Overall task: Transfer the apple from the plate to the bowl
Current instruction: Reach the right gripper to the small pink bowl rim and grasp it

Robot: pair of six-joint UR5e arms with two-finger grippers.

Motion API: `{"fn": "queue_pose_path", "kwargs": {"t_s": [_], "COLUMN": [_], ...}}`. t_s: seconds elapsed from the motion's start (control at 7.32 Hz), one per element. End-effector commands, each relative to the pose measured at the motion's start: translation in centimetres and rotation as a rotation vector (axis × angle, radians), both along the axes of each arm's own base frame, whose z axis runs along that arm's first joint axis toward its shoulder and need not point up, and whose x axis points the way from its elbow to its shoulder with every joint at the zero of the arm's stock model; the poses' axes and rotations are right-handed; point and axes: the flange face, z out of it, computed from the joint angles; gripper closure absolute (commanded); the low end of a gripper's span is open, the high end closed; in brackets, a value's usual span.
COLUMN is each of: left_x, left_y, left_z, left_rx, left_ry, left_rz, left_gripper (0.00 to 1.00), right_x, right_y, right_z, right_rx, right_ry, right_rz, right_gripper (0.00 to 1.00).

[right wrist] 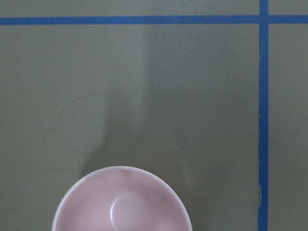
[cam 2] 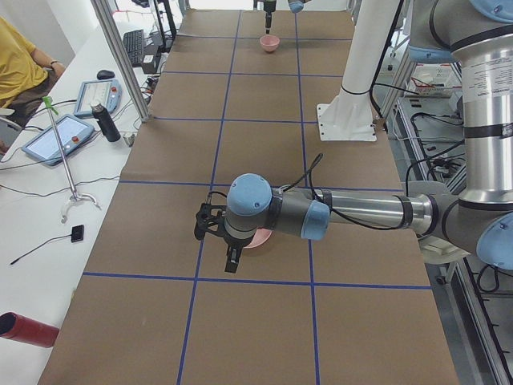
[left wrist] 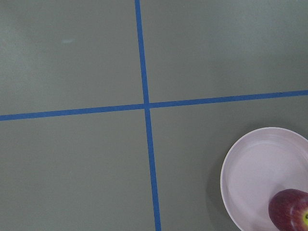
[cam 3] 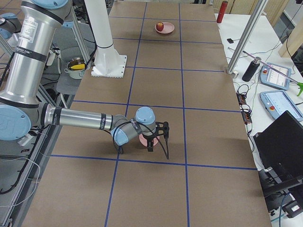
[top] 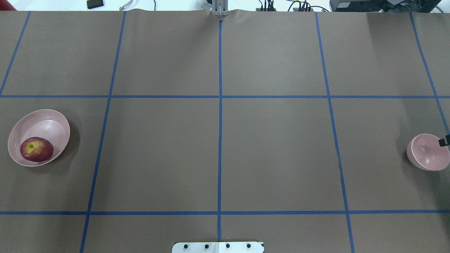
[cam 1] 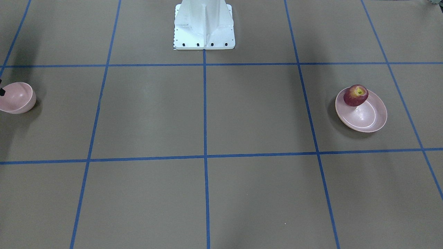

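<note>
One apple (top: 36, 149) on plate (top: 52, 119); left claw (cam 2: 216, 237) hovering near, offset sideways.

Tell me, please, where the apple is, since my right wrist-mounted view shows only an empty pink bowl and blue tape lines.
Observer: The apple sits on the plate, at the table's end on the robot's left, far from the bowl.
Operator: Is anything gripping it?
Observer: No. It lies free on the part of the plate nearest the robot, stem hollow up.
Operator: Where is the left arm?
Observer: In the exterior left view the left gripper hangs over the table beside the plate; I cannot tell whether it is open.
</note>
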Motion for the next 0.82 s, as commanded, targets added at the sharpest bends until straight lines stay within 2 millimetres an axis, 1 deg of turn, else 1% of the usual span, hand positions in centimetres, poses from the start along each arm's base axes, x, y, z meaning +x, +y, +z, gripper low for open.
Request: {"fn": "queue_pose_path", "kwargs": {"t_s": [0.0,0.14,0.27,0.55,0.68], "left_x": [0.0,0.0,0.0,0.0,0.0], "left_y": [0.0,0.0,0.0,0.0,0.0], "left_z": [0.0,0.0,0.0,0.0,0.0], "left_rx": [0.000,0.001,0.002,0.004,0.003], "left_ry": [0.000,0.000,-0.002,-0.002,-0.002], "left_rz": [0.000,0.001,0.002,0.002,0.001], "left_gripper": [0.02,0.02,0.02,0.02,0.02], "right_x": [-0.8,-1.2,-1.4,-1.9,-2.4], "right_y": [0.8,0.6,0.5,-0.1,-0.5], "right_z": [2.5,2.4,2.0,0.5,-1.6], "right_rx": [0.022,0.023,0.025,0.042,0.051], "right_ry": [0.005,0.003,-0.009,-0.042,-0.080], "right_rz": [-0.019,-0.026,-0.029,-0.044,-0.056], "right_gripper": [0.39,0.67,1.00,1.00,1.00]}}
